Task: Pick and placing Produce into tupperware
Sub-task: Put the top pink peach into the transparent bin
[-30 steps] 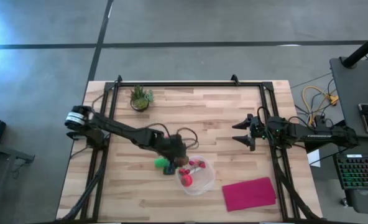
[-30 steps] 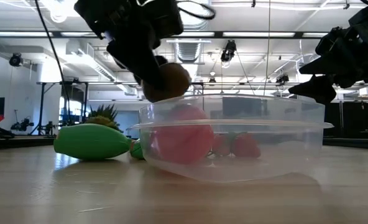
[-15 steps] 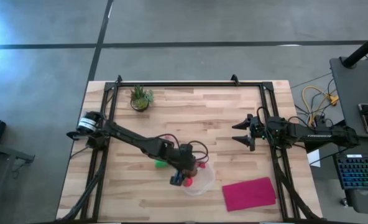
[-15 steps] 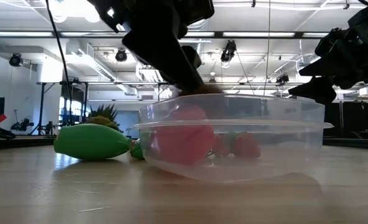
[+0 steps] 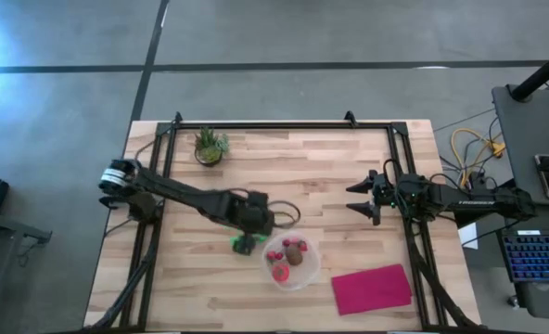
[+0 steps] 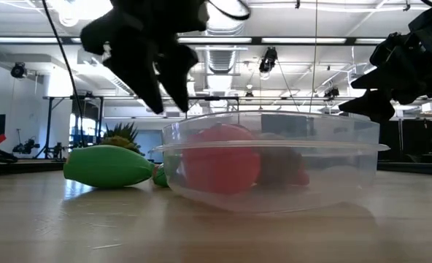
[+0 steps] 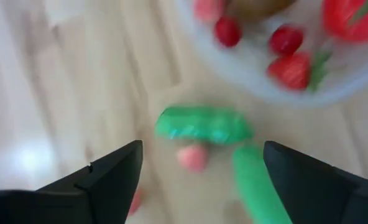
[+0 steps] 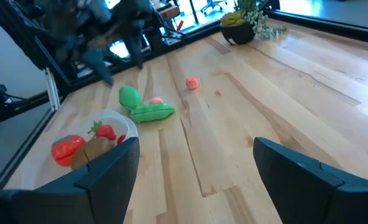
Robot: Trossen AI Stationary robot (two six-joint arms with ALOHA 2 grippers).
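Note:
The clear round tupperware (image 5: 304, 272) stands on the table at front centre. In it lie a brown oval (image 5: 296, 250), a red-pink piece (image 5: 280, 272) and small red bits. Two green elongated pieces (image 5: 245, 244) and a pink bit (image 7: 192, 157) lie on the wood just left of it; they also show in the left wrist view (image 7: 202, 124) and the low view (image 6: 106, 166). My left gripper (image 5: 254, 229) hangs open and empty above the green pieces. My right gripper (image 5: 352, 197) is open and empty at the right, off the table top.
A small potted green plant (image 5: 210, 146) stands at the far left. A flat magenta cloth (image 5: 372, 289) lies at the front right. Another pink bit (image 8: 192, 82) lies on the wood beyond the green pieces. Black frame rails (image 5: 256, 125) run along the table's edges.
My left gripper carried the brown oval toward the table's right and near edges over the tupperware, opened and let it go, then rose and drew back toward the left and far edges. The brown oval now lies inside the tupperware beside the red-pink piece.

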